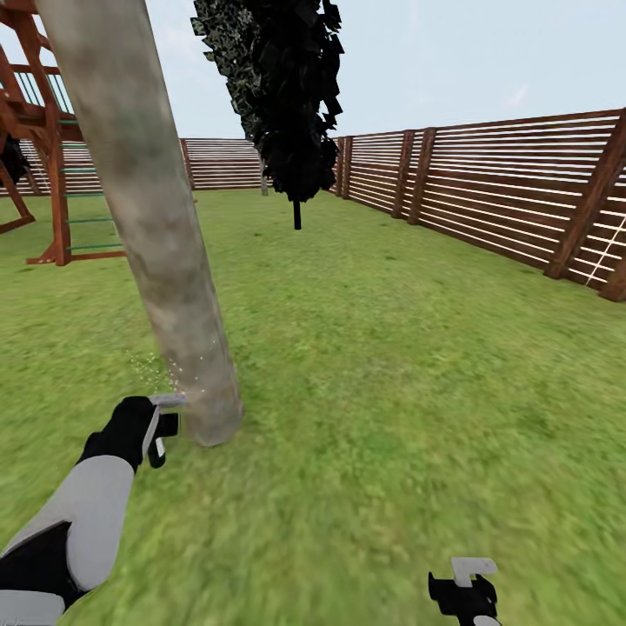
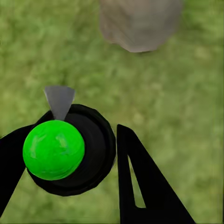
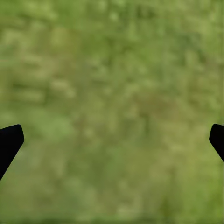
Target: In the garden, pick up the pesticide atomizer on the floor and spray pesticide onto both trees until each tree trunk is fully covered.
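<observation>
Left end effector (image 2: 70,158) pinches the pesticide atomizer (image 2: 70,149), nozzle aimed at the tree trunk (image 1: 152,226) base just ahead, fine spray specks between them. Right end effector (image 3: 112,140) spread wide over the lawn (image 1: 391,365), well apart from the trunk.

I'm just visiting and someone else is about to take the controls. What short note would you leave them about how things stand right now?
Left gripper: shut on the pesticide atomizer, a small dark round bottle topped with a bright green ball, its grey nozzle pointed at the foot of the thick pale beige-grey mottled tree trunk.
Right gripper: open, holding nothing, low over the green lawn.
Done: atomizer picked up; a faint mist of fine droplets shows by the trunk's base.
Left: how far this trunk is covered cannot be told. Judging by that, spraying here may need more, then the second tree.
</observation>
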`<state>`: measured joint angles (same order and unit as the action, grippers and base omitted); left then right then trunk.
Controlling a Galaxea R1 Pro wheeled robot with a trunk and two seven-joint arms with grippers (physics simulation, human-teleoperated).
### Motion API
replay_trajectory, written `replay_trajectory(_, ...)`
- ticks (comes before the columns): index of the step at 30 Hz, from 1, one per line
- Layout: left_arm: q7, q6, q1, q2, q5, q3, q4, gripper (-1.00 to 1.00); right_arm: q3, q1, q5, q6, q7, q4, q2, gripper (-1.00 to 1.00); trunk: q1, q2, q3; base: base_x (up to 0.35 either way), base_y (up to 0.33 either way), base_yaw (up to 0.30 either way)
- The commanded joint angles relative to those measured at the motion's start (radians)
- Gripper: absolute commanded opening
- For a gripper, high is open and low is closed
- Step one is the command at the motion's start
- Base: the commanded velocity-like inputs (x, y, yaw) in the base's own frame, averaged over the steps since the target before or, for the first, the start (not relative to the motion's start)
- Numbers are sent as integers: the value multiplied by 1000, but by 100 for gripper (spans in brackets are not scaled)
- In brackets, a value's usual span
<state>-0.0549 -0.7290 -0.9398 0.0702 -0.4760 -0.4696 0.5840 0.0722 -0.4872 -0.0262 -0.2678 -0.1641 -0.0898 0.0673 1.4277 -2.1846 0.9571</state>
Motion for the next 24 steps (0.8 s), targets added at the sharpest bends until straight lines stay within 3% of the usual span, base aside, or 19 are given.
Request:
replay_trajectory(1,-6,-4,-1,5,-3,-3,-1,-100,8,-1,-3,-2,-5,1,0,100,0,0,1,0,0,0)
replay_trajectory(2,-6,-6,-2,4,-2,1,-2,-100,8,-1,-3,-2,-5,1,0,100,0,0,1,0,0,0)
replay_trajectory(4,-6,-13,-3,-37,-1,58,-4,-100,8,-1,-3,-2,-5,1,0,100,0,0,1,0,0,0)
replay_trajectory(5,-5,-32,-5,-63,-2,87,1,-100,8,-1,-3,-2,-5,1,0,100,0,0,1,0,0,0)
replay_trajectory(7,-8,-90,-19,-80,2,112,9,-100,8,-1,-3,-1,-5,1,0,100,0,0,1,0,0,0)
replay_trajectory(13,-9,-115,-11,8,-3,117,30,-100,8,-1,-3,-1,-5,1,-1,100,0,0,1,0,0,4)
replay_trajectory(18,-2,-106,59,3,5,119,30,-100,8,-1,-3,-1,-5,0,-3,100,0,0,1,56,-32,223)
replay_trajectory(24,0,-91,70,-1,6,116,24,-100,8,-1,-3,-3,-5,1,-1,100,0,0,1,234,-156,39)
